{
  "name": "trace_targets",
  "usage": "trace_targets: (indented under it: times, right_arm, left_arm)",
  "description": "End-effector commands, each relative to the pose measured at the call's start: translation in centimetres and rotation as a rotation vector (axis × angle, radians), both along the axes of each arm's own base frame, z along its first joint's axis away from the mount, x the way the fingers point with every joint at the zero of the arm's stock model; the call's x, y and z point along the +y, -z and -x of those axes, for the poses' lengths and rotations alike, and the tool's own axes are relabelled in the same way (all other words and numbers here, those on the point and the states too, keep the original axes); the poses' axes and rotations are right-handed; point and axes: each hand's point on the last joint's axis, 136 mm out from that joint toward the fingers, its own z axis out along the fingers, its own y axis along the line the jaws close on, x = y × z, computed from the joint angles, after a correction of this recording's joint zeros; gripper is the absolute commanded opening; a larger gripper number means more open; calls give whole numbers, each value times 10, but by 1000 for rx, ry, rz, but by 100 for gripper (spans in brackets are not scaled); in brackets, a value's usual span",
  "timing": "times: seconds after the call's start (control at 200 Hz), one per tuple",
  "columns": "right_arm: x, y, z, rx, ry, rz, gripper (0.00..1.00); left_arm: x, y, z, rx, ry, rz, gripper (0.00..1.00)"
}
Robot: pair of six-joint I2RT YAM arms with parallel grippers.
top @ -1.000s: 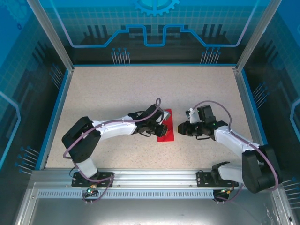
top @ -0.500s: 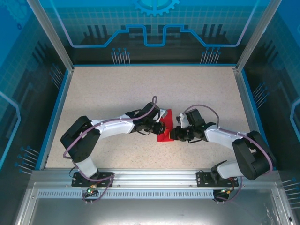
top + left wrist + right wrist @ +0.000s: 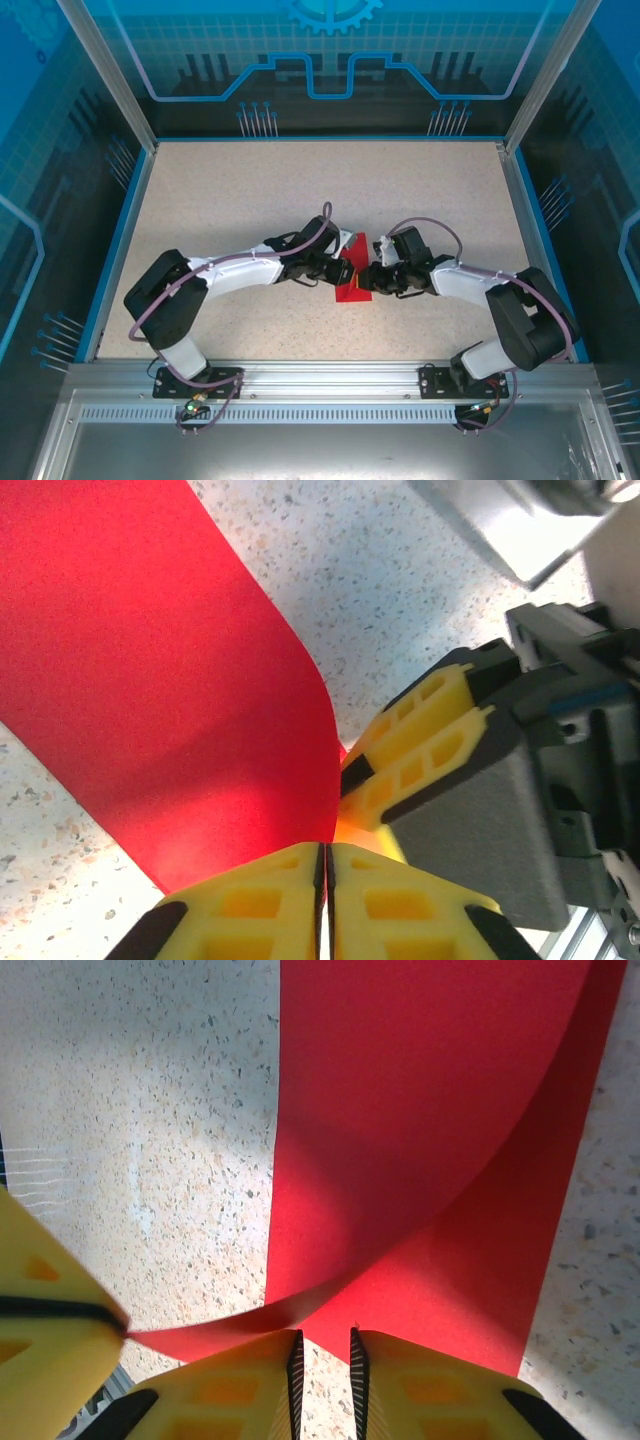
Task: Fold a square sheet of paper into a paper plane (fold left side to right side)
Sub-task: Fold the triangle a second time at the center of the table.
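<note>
My left end effector (image 3: 325, 850) has its yellow fingers (image 3: 250, 900) pressed together, with only a hair line between them; the curled edge of the square sheet of paper (image 3: 420, 1110) runs down into that line, so I am pinching it there; my right end effector (image 3: 325, 1338) stands just opposite, nearly tip to tip with the left one, and its two pads (image 3: 295, 1355) are a little apart, with a narrow slit between them; a corner of the red sheet lies at the mouth of this slit, but I cannot tell if the pads touch it. The sheet is on the tabletop (image 3: 250, 190), in the middle and nearer to my bases, between my two end effectors; one layer lies flat on the speckled surface, and the other layer rises over it in a soft curve toward my left fingers; it looks like a narrow strip, and its long axis runs from my side to the far side, leaning slightly right. From above, my two end effectors cover the middle of the strip; the wrist cameras cut its far end off.
</note>
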Motion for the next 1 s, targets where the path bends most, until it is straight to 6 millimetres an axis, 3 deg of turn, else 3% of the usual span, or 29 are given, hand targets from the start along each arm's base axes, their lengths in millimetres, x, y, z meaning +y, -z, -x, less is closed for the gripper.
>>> trace_targets:
  times: [0.0,0.26,0.41,0.995]
  right_arm:
    - [5,0,-2,2,-9,8,22]
    - [6,0,-2,3,-13,7,23]
    - [6,0,-2,4,-14,8,23]
    - [8,-1,-2,11,-21,10,23]
  left_arm:
    - [-1,-19,1,-5,2,62,19]
    - [-4,-27,3,-1,15,96,37]
    - [-9,-24,7,21,38,119,41]
    - [-5,4,11,65,43,75,36]
